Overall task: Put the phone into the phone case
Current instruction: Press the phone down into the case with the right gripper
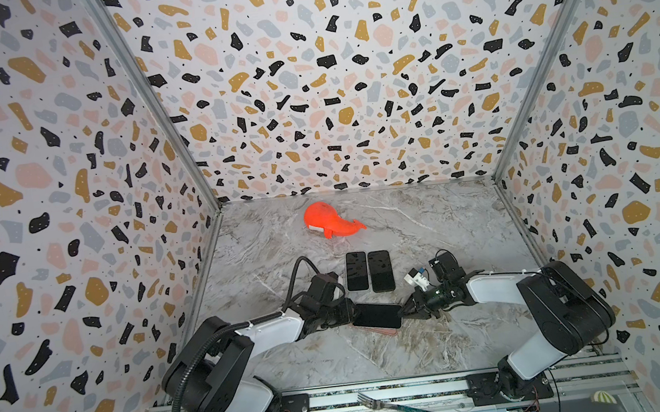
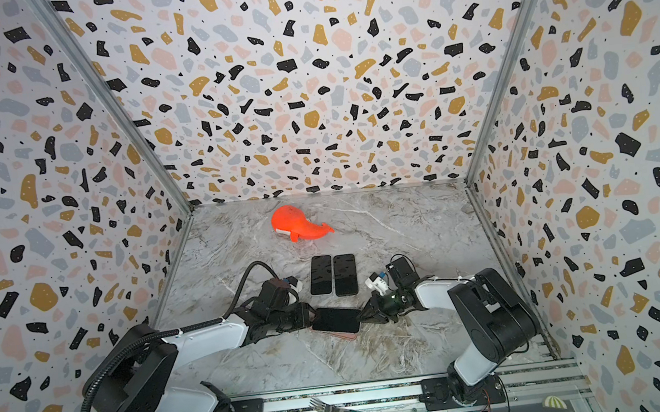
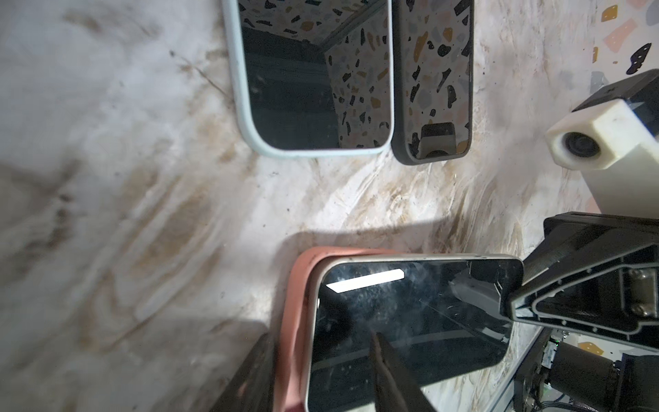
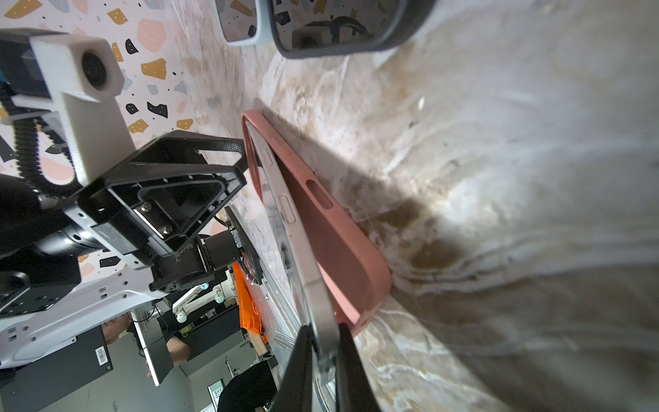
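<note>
the phone (image 1: 377, 315) is sitting tilted in the pink phone case (image 4: 335, 246) between the two claws – the right claw (image 1: 401, 312) is pinching its raised end, the left claw (image 1: 352, 315) is clamping the case's far end, phone tucked in. two cased phones (image 1: 356, 271) are lying just beyond.

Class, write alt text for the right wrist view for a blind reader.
The right pincer clamps one end of a silver-edged phone, tilted over a pink case on the marble table. The left pincer is at the case's far end; two cased phones lie beyond.
</note>
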`<state>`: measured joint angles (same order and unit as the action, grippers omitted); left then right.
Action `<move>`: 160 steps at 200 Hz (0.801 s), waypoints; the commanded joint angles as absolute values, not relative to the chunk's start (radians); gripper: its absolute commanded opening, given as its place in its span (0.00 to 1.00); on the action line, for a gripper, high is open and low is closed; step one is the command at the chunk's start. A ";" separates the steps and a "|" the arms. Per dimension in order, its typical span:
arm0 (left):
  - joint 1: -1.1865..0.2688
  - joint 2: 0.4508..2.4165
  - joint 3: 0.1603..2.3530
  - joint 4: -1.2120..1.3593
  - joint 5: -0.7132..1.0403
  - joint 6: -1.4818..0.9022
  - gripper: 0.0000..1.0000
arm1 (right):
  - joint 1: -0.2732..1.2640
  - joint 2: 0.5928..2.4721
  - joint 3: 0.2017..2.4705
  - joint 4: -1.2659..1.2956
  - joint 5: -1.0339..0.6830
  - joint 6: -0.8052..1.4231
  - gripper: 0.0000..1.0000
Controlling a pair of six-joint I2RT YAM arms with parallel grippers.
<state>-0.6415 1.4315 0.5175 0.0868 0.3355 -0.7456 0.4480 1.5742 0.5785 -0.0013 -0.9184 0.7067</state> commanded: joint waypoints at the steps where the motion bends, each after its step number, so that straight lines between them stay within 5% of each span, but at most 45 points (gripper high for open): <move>1: -0.644 1.410 0.492 0.140 0.386 -0.775 0.43 | 0.463 1.573 0.552 -0.060 -0.788 0.756 0.01; 160: -0.695 1.395 0.448 0.227 0.395 -0.830 0.40 | 0.538 1.581 0.541 0.027 -0.720 0.835 0.04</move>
<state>-0.6590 1.4036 0.4603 0.1669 0.3092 -0.8089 0.4999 1.5715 0.5560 0.0898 -0.8589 0.8150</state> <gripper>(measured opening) 0.399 0.108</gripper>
